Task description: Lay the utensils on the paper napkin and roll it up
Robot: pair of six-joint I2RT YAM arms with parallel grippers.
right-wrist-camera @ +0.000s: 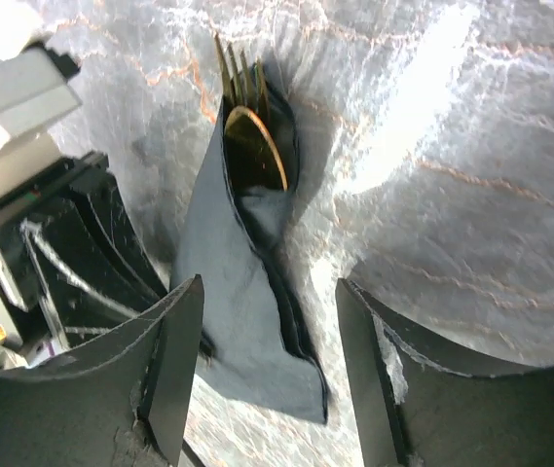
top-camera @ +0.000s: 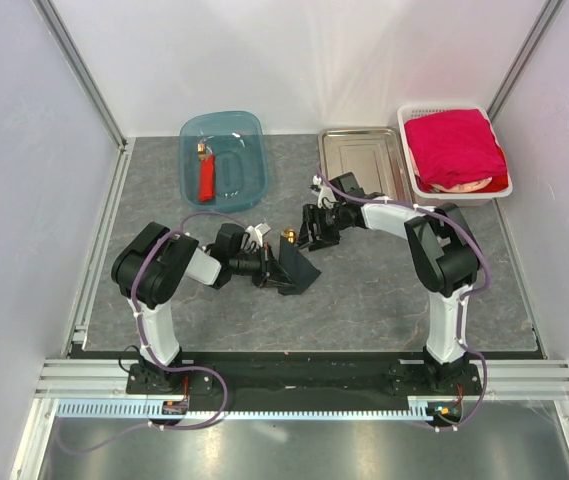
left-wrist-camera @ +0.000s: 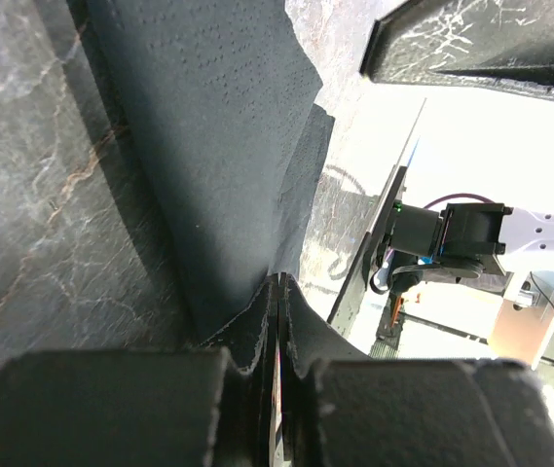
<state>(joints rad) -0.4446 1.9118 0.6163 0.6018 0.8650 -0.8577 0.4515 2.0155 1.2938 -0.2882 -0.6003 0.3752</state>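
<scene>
The black paper napkin (top-camera: 296, 272) lies partly wrapped at the table's middle, with gold utensils poking out of its far end (top-camera: 289, 237). My left gripper (top-camera: 262, 266) is shut on a folded edge of the napkin; in the left wrist view the jaws (left-wrist-camera: 281, 331) pinch the fold, and the napkin sheet (left-wrist-camera: 208, 146) stretches away. My right gripper (top-camera: 316, 228) is open just above the roll. In the right wrist view (right-wrist-camera: 269, 360) its jaws straddle the napkin (right-wrist-camera: 247, 311), with a gold fork and spoon (right-wrist-camera: 252, 136) in the open end.
A blue tub (top-camera: 247, 128) at the back holds a red-bodied tool (top-camera: 206, 178). A steel tray (top-camera: 364, 160) stands at the back right. Beside it a white basket (top-camera: 419, 185) holds a red cloth (top-camera: 454, 145). The right arm shows in the left wrist view (left-wrist-camera: 471, 233).
</scene>
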